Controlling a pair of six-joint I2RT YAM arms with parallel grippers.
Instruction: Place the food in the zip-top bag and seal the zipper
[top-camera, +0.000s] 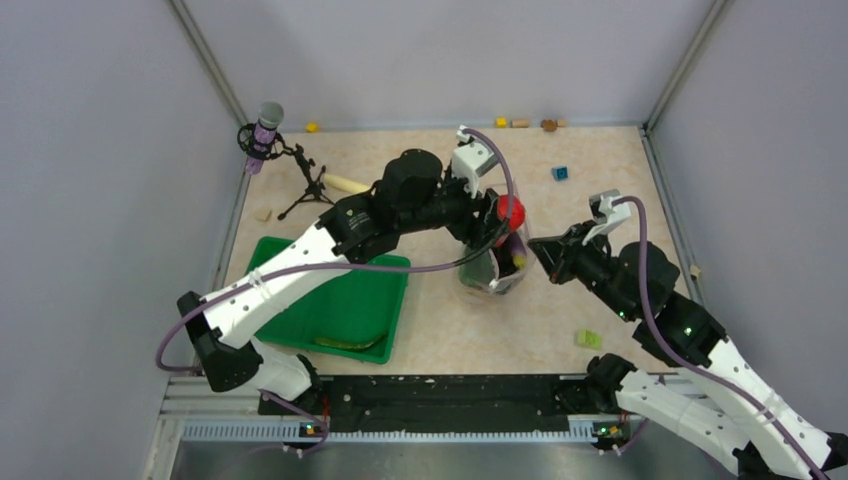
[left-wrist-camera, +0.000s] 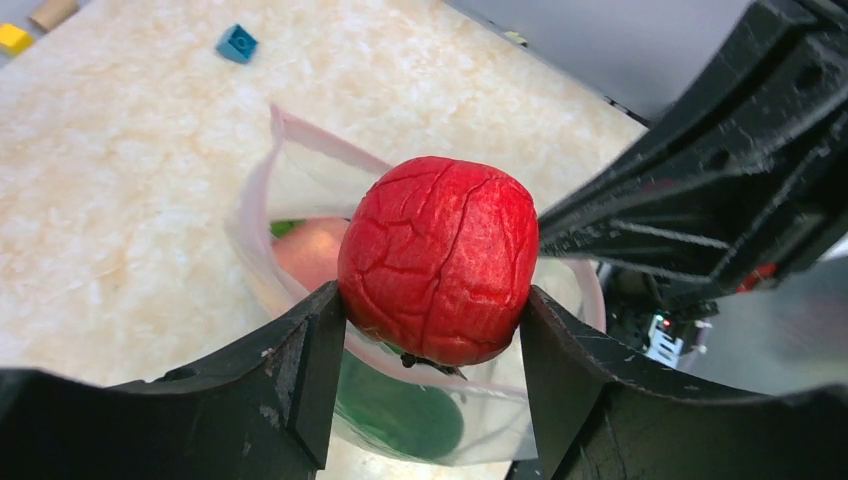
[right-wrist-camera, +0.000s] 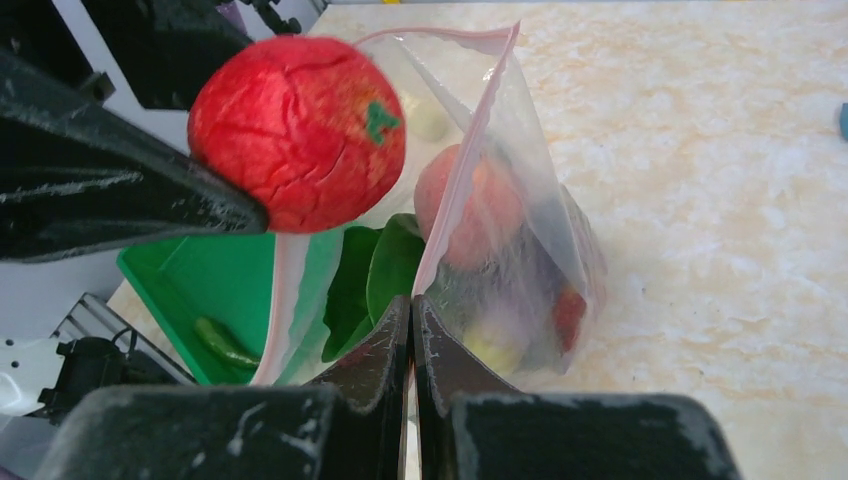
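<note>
Bench (top-camera: 450, 325): beige marbled top; green tray (top-camera: 350, 300) at left, blue block (top-camera: 560, 173) far right.
Room: grey walls (top-camera: 420, 50) on three sides.
Left pincer (left-wrist-camera: 432, 300): grasping red toy fruit (left-wrist-camera: 440, 250) above the bag mouth.
Right pincer (right-wrist-camera: 412, 310): clenched on zip-top bag (right-wrist-camera: 520, 250) at its pink zipper (right-wrist-camera: 470, 140), mid-bench.

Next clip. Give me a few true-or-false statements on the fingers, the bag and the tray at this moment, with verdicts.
1. The left fingers hold a red fruit over the bag's mouth. True.
2. The right fingers are open, clear of the bag. False: they are shut on the bag's edge.
3. The bag is empty. False: a peach and green leaves are inside.
4. A green pod lies in the tray. True.
5. The bag is sealed. False: its zipper stands open.
</note>
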